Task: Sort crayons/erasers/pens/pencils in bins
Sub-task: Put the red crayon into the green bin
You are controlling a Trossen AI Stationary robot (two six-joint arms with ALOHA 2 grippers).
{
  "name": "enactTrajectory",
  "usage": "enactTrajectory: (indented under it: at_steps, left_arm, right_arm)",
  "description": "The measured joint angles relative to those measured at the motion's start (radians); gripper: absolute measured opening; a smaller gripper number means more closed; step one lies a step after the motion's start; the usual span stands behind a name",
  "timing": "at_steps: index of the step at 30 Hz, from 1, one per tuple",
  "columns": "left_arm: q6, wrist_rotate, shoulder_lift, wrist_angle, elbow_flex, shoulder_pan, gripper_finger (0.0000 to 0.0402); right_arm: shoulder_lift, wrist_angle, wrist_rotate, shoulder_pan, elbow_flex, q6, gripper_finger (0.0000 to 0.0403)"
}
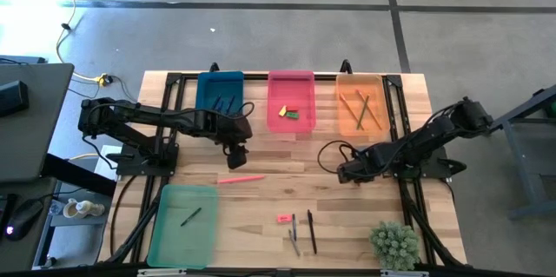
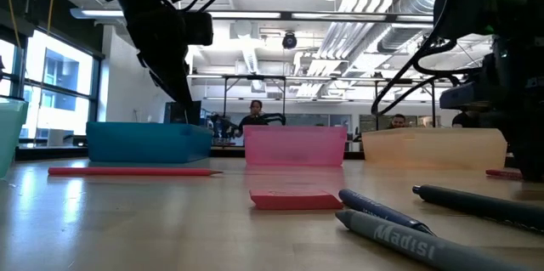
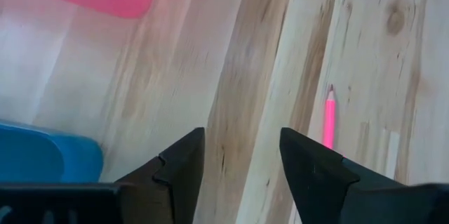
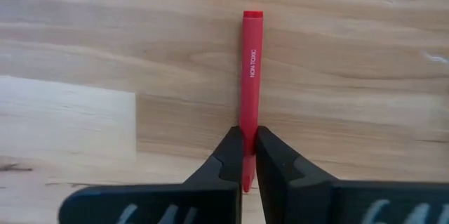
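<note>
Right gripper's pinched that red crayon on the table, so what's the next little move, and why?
Probably lift it straight up. The right gripper is shut on the red crayon, which lies flat on the wood, away from any bin.

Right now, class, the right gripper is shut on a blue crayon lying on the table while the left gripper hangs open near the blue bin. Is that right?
Not quite: the colour is wrong. The right wrist view shows the right gripper shut on a red crayon on the wooden table. The rest holds: the left gripper hangs open near the blue bin.
</note>
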Motion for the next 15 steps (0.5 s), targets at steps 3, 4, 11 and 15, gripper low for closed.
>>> enactTrajectory:
  at_steps: [3,4,11,15]
  left_arm:
    - [-0.008,0.001,0.0,-0.007,0.0,0.0,0.0195]
    - [-0.014,0.0,0.0,-0.009,0.0,0.0,0.0201]
    - [-0.043,0.0,0.0,-0.055,0.0,0.0,0.0222]
    - [-0.038,0.033,0.0,-0.047,0.0,0.0,0.0223]
  right_arm:
    - [0.0,0.027,0.017,0.0,0.021,-0.008,0.0003]
    - [0.0,0.025,0.018,0.0,0.027,-0.008,0.0003]
    - [-0.001,0.038,0.059,0.0,0.061,-0.028,0.0003]
    - [-0.001,0.115,0.11,0.0,0.086,-0.087,0.0003]
